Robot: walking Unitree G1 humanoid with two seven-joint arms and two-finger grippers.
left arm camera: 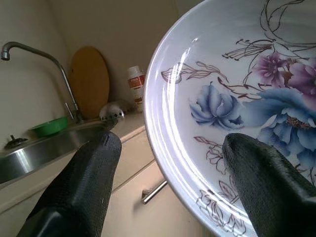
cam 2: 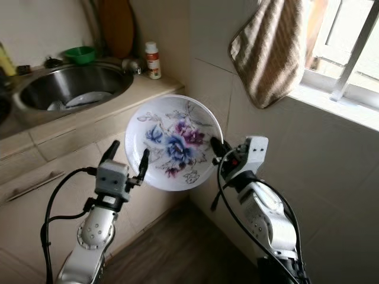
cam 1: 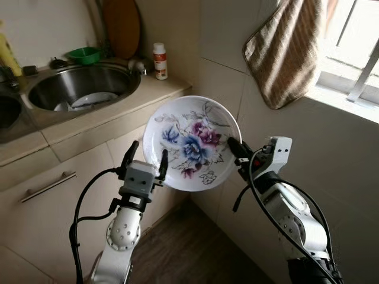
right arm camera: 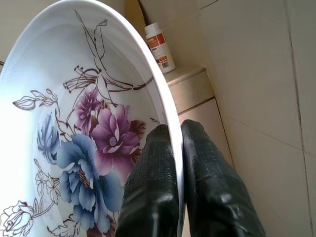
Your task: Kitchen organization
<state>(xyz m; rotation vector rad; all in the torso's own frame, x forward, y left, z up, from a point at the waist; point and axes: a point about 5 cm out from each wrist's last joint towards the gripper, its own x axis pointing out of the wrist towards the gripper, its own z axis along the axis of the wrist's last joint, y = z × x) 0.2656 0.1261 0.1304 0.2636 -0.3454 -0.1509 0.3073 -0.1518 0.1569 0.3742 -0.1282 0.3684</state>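
Between the two arms, a white plate (cam 1: 193,143) with blue and purple flowers stands nearly on edge, its painted face toward the camera. Right gripper (right arm camera: 177,148) pinches the plate's rim — one black finger on the painted side, one behind. Left gripper (cam 1: 146,156) sits just beside the opposite lower rim with its fingers (left arm camera: 84,182) spread apart, one in front of the plate's face; contact cannot be confirmed. Beyond the left gripper: steel sink (cam 1: 115,94), faucet (left arm camera: 29,49), green bowl (cam 1: 83,55), white bottle (cam 1: 160,60) — striped towel (cam 1: 284,47) hangs above the right gripper.
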